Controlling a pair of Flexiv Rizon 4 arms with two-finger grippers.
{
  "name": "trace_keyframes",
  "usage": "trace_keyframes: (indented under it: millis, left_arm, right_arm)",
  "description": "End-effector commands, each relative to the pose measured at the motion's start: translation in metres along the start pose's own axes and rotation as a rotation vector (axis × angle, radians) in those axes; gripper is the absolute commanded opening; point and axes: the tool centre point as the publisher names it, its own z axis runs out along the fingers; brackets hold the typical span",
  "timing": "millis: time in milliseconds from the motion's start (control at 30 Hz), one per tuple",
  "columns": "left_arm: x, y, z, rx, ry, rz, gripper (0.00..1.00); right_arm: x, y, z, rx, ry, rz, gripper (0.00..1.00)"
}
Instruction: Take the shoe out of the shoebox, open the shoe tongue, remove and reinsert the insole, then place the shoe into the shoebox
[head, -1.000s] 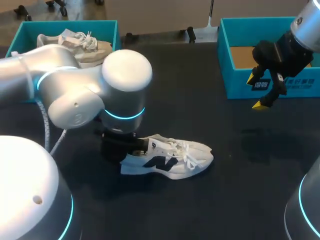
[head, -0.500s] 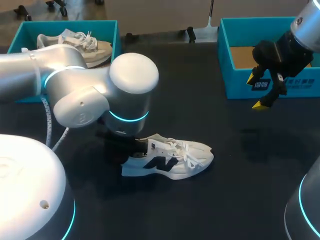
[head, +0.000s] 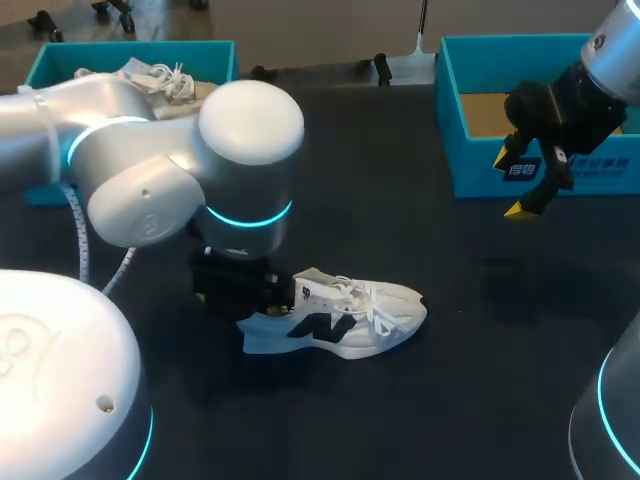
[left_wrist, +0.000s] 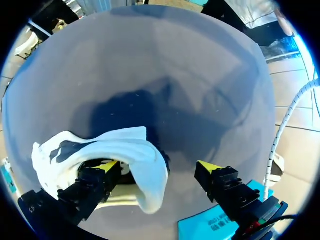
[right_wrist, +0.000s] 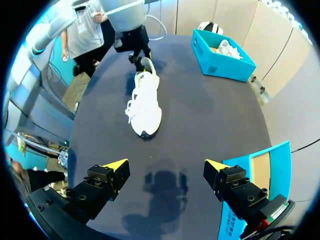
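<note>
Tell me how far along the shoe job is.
Done: the white shoe lies out on the table. In hand: the left gripper has open fingers astride its heel collar, one inside. The right gripper hangs open by the shoebox. Insole work and reboxing appear left.

- little print can be read out in any view; most is too small or blurred.
- shoe (head: 340, 320): a big dark logo mark (head: 320, 327) on its side. a small dark tab (head: 305, 291) sits by the tongue, its print illegible.
- right shoebox (head: 480, 180): a row of white print (head: 595, 163) on the front wall, reading 得物.
- left shoebox (right_wrist: 222, 64): a dark sticker (right_wrist: 212, 69) on its side wall, unreadable.
- teal box wall (left_wrist: 200, 231) in the left wrist view: lines of dark print (left_wrist: 220, 223), too small to make out.
</note>
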Motion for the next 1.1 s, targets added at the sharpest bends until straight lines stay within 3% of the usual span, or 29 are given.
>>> trace_keyframes:
  millis: [33, 633, 1000, 1100]
  left_arm:
    - [0.006, -0.001, -0.016, -0.008, -0.02, -0.011, 1.0]
    - [-0.002, -0.004, -0.084, 0.019, -0.161, -0.279, 1.0]
    - [0.013, -0.008, -0.128, -0.045, -0.213, -0.416, 1.0]
    - [0.024, -0.007, -0.132, -0.007, -0.249, -0.502, 1.0]
  right_arm:
    - [0.0, 0.0, 0.001, 0.002, 0.0, 0.0, 1.0]
    - [0.0, 0.0, 0.001, 0.002, 0.0, 0.0, 1.0]
    - [0.0, 0.0, 0.001, 0.002, 0.0, 0.0, 1.0]
    - [0.0, 0.0, 0.001, 0.002, 0.0, 0.0, 1.0]
